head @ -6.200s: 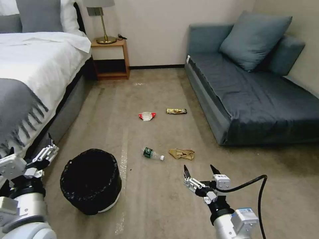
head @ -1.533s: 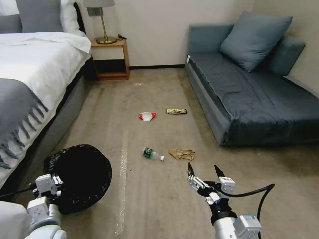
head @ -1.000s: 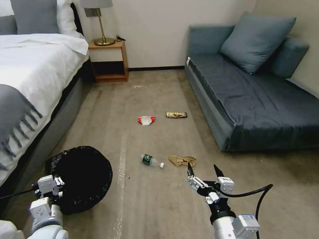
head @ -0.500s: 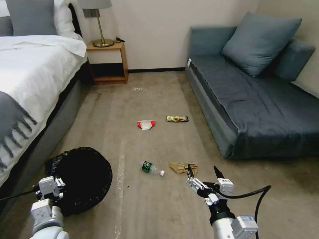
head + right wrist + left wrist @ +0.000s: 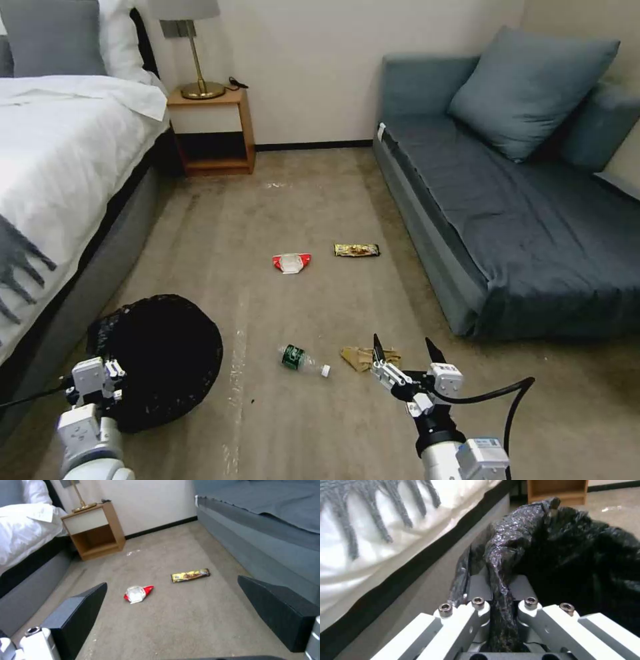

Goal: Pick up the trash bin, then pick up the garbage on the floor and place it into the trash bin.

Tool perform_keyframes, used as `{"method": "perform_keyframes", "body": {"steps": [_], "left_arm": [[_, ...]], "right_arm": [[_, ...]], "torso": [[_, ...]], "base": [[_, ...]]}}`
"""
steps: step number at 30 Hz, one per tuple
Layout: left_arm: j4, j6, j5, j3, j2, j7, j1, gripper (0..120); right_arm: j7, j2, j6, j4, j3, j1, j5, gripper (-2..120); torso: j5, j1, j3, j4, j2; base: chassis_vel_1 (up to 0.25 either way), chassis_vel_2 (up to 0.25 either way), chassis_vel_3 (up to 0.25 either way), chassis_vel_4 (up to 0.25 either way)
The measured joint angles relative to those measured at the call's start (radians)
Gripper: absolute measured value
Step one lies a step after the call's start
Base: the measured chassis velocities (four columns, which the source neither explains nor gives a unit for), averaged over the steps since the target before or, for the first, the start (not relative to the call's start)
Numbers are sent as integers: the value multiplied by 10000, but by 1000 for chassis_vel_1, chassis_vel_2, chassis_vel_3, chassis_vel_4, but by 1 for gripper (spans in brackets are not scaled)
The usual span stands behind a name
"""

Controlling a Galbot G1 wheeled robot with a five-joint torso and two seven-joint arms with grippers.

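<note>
The trash bin (image 5: 163,357), lined with a crinkled black bag, hangs tilted at the lower left. My left gripper (image 5: 107,377) is shut on its rim; in the left wrist view the gripper (image 5: 500,585) pinches the bag's fold (image 5: 501,555). My right gripper (image 5: 403,347) is open above the floor, just short of the crumpled brown paper (image 5: 363,358). The green bottle (image 5: 300,360) lies to that paper's left. Farther off lie the red-and-white wrapper (image 5: 291,262) and the gold snack bar wrapper (image 5: 357,250). The right wrist view shows both wrappers (image 5: 137,593) (image 5: 190,575) ahead of the open right gripper (image 5: 176,615).
A bed (image 5: 60,167) runs along the left, close beside the bin. A grey-blue sofa (image 5: 533,220) lines the right. A wooden nightstand (image 5: 210,130) with a lamp stands at the back wall. The litter lies on carpet (image 5: 313,200) between bed and sofa.
The whole view has shifted: the camera moved forward toward the litter. Since the earliest frame the left gripper closed on the bin's rim and lifted it. The right gripper stays open.
</note>
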Motion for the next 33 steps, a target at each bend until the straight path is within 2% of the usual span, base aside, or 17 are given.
{"method": "perform_keyframes", "body": {"steps": [16, 23, 27, 29, 30, 32, 33], "left_arm": [[131, -117, -35, -19, -56, -23, -101, 5], [209, -231, -36, -55, -24, -23, -120, 5], [268, -437, -44, -110, -14, -15, -133, 5], [315, -612, -57, -130, -43, -5, -152, 5], [315, -612, -57, -130, -43, -5, -152, 5], [332, -742, -55, -130, -73, 28, -148, 5], [332, -742, -55, -130, -73, 28, -148, 5]], "right_arm": [[119, -195, 33, -110, 116, 87, 76, 100], [16, -566, 19, -355, 180, 249, 174, 100], [-83, -1047, 94, -776, 232, 518, 250, 100], [-189, -1692, 174, -1291, 226, 964, 557, 100], [-189, -1692, 174, -1291, 226, 964, 557, 100], [-344, -2540, -78, -1781, 185, 1667, 960, 100], [-344, -2540, -78, -1781, 185, 1667, 960, 100]], "torso": [[1, 0, 0, 0, 0], [0, 0, 0, 0, 0], [2, 0, 0, -2, 0], [1, 0, 1, -3, 0], [1, 0, 1, -3, 0], [2, 0, 1, -2, 0], [2, 0, 1, -2, 0]], "base": [[-90, 90, 89, -90], [-78, 87, 80, -84], [-91, 86, 92, -85], [-76, 79, 77, -74], [-76, 79, 54, -74], [-77, 32, 48, -60], [-77, 18, 42, -60]]}}
